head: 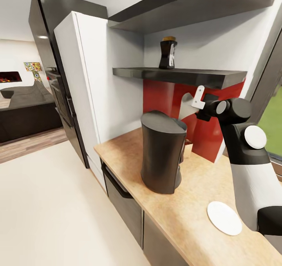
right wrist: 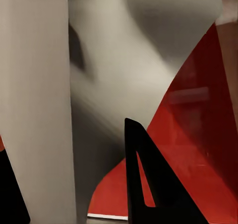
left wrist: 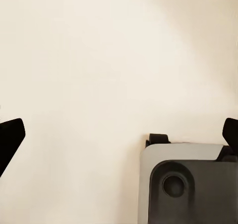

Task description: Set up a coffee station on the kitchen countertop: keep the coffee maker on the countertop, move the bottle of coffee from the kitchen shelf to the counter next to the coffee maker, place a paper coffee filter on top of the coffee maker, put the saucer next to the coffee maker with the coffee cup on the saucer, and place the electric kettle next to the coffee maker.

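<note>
Right fingers (head: 194,101), pinching the pale paper coffee filter (head: 186,106), are hanging at 1 o'clock behind the coffee maker (head: 162,152) on the countertop (head: 184,215), likely needing a lift over its top, while left fingers (left wrist: 12,140) are hanging spread, empty.

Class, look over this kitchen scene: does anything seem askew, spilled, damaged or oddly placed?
Nothing spilled or damaged. The coffee maker stands upright on the countertop, the saucer lies flat, and the coffee bottle stands upright on the shelf.
</note>
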